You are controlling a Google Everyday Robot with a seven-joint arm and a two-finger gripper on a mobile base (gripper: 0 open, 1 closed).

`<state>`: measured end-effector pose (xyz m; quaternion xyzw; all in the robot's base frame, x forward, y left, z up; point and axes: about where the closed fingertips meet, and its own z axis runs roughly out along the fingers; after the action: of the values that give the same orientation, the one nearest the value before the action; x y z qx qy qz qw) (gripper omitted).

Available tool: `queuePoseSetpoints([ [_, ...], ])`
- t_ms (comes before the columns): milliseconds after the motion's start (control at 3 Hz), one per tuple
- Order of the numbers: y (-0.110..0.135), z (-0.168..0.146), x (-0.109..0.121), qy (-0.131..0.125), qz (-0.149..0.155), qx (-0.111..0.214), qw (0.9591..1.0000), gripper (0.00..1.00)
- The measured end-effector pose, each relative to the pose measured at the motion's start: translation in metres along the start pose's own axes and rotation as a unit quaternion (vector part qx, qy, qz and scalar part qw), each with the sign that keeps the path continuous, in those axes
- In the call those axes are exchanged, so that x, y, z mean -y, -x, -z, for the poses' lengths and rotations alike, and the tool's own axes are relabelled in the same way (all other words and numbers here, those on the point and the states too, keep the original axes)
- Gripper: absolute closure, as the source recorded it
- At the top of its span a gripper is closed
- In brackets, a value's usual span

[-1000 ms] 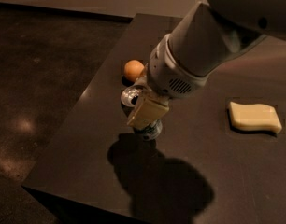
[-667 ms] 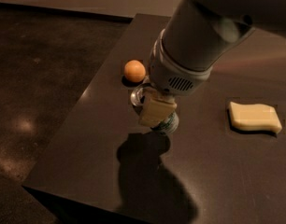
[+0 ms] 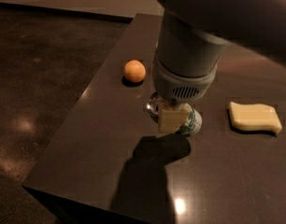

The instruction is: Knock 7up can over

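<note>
contact is happening at this moment: the gripper point(image 3: 171, 119) is hanging low over the middle of the dark surface point(image 3: 98, 143), with its tan tip sitting right against the near side of the 7up can point(image 3: 193, 123). it is closed on the can, though only one tan block is showing below the grey wrist point(image 3: 185, 85).

the can is sitting between the orange ball point(image 3: 134, 71) and the yellow sponge point(image 3: 254, 117), partly hidden behind the gripper. its silver top point(image 3: 153, 105) is poking out toward the left of the view and its white-and-green body toward the right. it seems to be leaning far over or going down on its side, though the gripper is covering the part that would settle it.

judging by that, the tipping step itself is in hand and is nearing its end. the next move is calling for lowering the held can onto its side and letting go. after that the gripper should be rising clear, so that the can is resting on its side and not rolling toward the ball or the near edge.

counting what is lying here:
- one 7up can
- one orange ball, apart from the can at the back left
- one yellow sponge, well apart at the right
- one gripper on one arm
- one surface carrying them all
</note>
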<state>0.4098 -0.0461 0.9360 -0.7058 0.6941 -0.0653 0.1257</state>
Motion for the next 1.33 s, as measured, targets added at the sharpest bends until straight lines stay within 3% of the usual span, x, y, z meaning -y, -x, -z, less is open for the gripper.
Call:
queuePoseSetpoints([
  [667,-0.007,-0.019,-0.01,0.018,0.052,-0.053,0.9971,1.0],
  [1000,-0.007,-0.03,-0.012,0.033,0.064,-0.063,0.9954,0.84],
  [1333,-0.006,-0.041,-0.012,0.045,0.073,-0.07,0.9938,0.53],
])
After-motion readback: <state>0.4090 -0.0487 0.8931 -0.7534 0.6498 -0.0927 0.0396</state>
